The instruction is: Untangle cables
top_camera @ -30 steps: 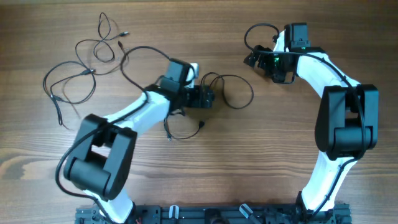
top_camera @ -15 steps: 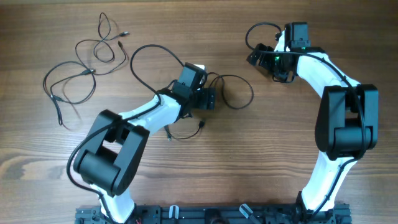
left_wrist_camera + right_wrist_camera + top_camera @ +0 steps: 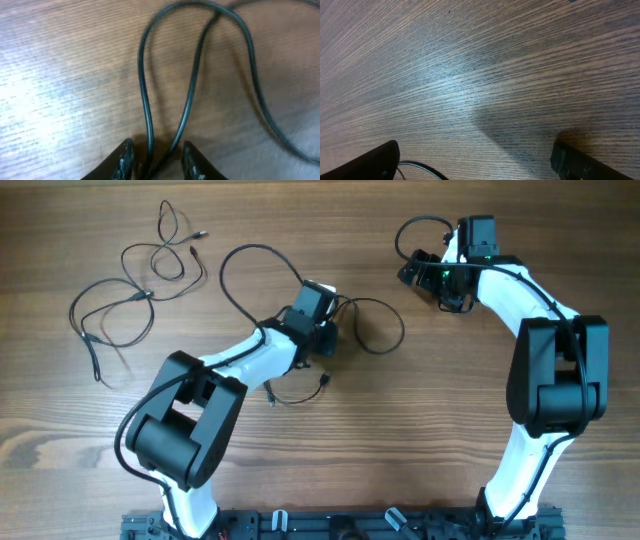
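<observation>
Though narrowed onto two strands of the middle cable [image 3: 144, 105], can't confirm a pinch at the left gripper [image 3: 158, 162]: small gaps showing beside each finger [image 3: 125, 160] in the wrist view. Set low on the table [image 3: 60, 75], nose toward the neck of the loop, presumably to catch both strands where closest together. Looks like the grab step, early in the job. Found mid-table, just right of that gripper, with a plug tail [image 3: 327, 381] on the near side. Far left, well apart: main bunch of cables [image 3: 150, 295], crossed over in several spots, not yet sorted. At the right gripper [image 3: 477, 159], far right: spread wide, holding nothing, bare wood underneath; likely kept clear for a second hold. Risk: lifting both strands together and tightening the crossing at the far end instead of opening it.
</observation>
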